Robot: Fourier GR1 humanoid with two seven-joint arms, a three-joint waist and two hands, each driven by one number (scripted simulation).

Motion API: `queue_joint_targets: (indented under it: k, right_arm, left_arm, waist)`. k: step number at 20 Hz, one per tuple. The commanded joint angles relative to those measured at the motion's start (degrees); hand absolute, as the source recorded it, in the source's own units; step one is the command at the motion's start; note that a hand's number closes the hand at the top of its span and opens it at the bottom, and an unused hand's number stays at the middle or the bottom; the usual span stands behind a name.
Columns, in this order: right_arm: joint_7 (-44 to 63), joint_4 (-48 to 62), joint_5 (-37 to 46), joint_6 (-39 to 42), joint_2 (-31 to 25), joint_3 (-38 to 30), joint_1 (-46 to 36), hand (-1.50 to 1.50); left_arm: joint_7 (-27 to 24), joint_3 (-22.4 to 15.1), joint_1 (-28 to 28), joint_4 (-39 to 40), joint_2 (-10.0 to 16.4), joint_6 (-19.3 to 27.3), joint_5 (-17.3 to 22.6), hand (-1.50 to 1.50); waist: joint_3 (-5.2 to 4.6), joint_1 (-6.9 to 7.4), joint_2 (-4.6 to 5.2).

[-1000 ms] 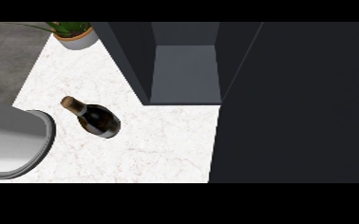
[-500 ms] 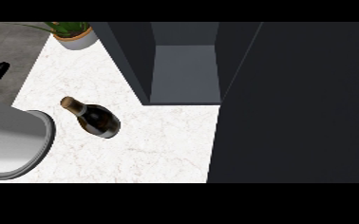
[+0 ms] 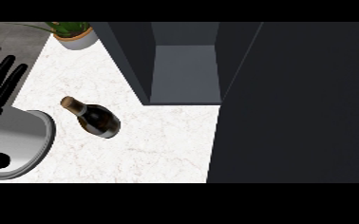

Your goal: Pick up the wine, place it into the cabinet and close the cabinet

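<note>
The wine bottle (image 3: 96, 118) stands upright on the white marble counter (image 3: 161, 147), its dark body toward the lower right and its cork-coloured neck up-left in the view. To its upper right, the dark cabinet (image 3: 186, 71) stands open, showing a grey inner floor. The cabinet's dark door (image 3: 288, 104) fills the right side of the view. At the left edge my left hand (image 3: 10, 81) shows only as black fingers, straight and spread, well left of the bottle and not touching it. My right hand is out of sight.
A potted green plant (image 3: 76, 35) stands at the back left beside the cabinet's left wall. A round grey rimmed basin (image 3: 28, 144) sits at the lower left edge, close to the bottle's neck.
My left hand's fingers have come into view at the left edge and risen higher. The bottle, cabinet and door have not moved.
</note>
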Motion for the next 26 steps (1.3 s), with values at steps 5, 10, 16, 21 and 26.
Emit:
queue_joint_targets:
  k: [5,10,16,21,26]
  right_arm:
    - [2.8,-7.9,-6.5,1.1,-0.5,-3.5,2.7,-1.5]
    - [5.2,-5.4,-3.5,-1.1,-0.6,-2.5,-2.7,-1.5]
    - [8.7,-7.2,-5.2,-1.7,-2.0,-4.2,-5.5,-1.5]
    - [8.8,-4.5,-4.5,-2.3,-1.9,-3.5,-7.1,-1.5]
    - [4.2,-5.0,-1.8,-2.3,0.8,0.1,-2.5,-1.5]
  left_arm:
    - [-5.1,-2.7,-0.3,8.4,-2.1,-3.1,-7.0,-1.5]
    - [-10.5,-2.0,3.6,13.6,-2.9,-8.4,-8.6,-1.5]
    - [-16.6,-3.4,-0.2,22.7,-4.9,-8.1,-14.2,-1.5]
    - [-23.0,-2.9,-1.2,31.5,-3.8,-12.2,-17.2,-1.5]
    - [-24.8,-0.3,-2.8,37.3,-2.3,-14.4,-15.3,-1.5]
  waist:
    - [0.04,-0.29,0.08]
    - [-0.01,0.14,0.03]
    - [-0.01,-0.27,0.0]
    - [-0.03,-0.2,0.07]
    - [0.0,-0.09,0.15]
